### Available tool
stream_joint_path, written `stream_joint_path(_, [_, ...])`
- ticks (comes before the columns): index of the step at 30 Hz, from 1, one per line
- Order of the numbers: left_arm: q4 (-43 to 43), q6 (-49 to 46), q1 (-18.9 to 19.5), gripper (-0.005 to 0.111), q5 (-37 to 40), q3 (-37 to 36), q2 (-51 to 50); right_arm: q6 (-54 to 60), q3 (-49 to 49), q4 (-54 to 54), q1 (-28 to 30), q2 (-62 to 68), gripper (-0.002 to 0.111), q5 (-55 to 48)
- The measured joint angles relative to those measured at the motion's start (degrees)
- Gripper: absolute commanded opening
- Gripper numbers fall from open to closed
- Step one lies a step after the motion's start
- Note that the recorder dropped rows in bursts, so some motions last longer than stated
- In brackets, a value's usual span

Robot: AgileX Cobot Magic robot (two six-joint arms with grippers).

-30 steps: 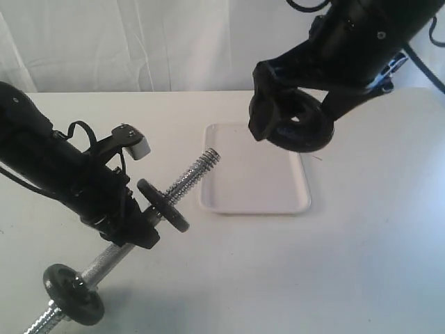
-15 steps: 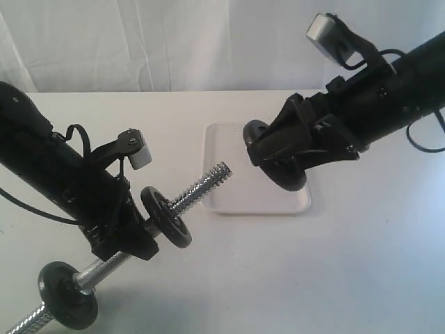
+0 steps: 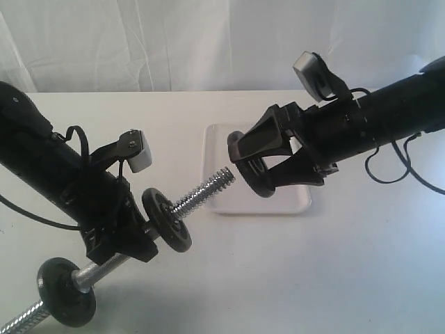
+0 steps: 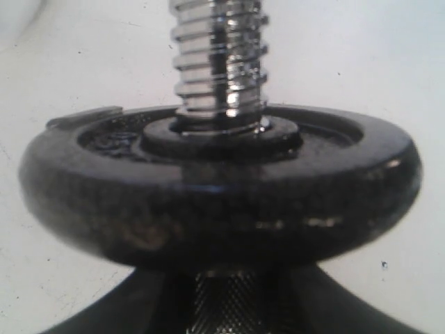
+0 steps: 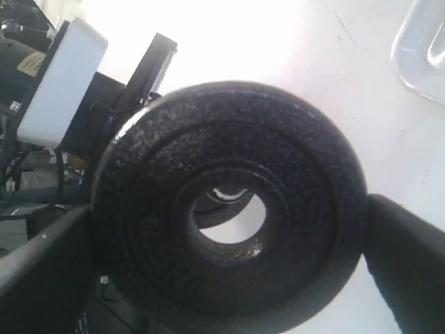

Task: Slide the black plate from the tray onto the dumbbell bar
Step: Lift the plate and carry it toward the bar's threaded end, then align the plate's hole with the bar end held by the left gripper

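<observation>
My right gripper (image 3: 256, 164) is shut on the black plate (image 3: 259, 189), gripping its rim on both sides and holding it upright above the left end of the white tray (image 3: 295, 202). In the right wrist view the plate (image 5: 299, 174) fills the frame, and a second disc shows through its centre hole. My left gripper (image 3: 128, 233) is shut on the knurled middle of the dumbbell bar (image 3: 205, 191). The bar is tilted, and its threaded tip points at the plate's hole from a short gap away. One black disc (image 3: 167, 221) sits on the bar just ahead of the left gripper.
Another black disc (image 3: 66, 300) sits on the bar's lower end near the table's front left edge. In the left wrist view the mounted disc (image 4: 222, 202) blocks most of the scene, with the threaded rod (image 4: 219, 62) rising past it. A white curtain hangs behind the table.
The right gripper came down and to the left with the plate, turning its face toward the bar's tip. The left arm shifted the bar slightly, and its tip now sits lower.
</observation>
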State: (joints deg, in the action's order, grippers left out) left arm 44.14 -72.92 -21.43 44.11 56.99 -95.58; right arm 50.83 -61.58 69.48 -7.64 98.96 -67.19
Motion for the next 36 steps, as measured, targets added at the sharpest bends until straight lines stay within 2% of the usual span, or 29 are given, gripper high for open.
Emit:
stream_joint_path(7, [0.0, -1.5, 0.0, 0.000, 0.3, 0.0, 0.0, 3.3, 0.0, 5.2, 0.0, 2.4, 0.000, -0.6])
stream_joint_path(36, [-0.2, -2.1, 0.0, 0.000, 0.5, 0.0, 0.0, 2.8, 2.4, 7.5, -1.7, 4.6, 0.000, 0.5])
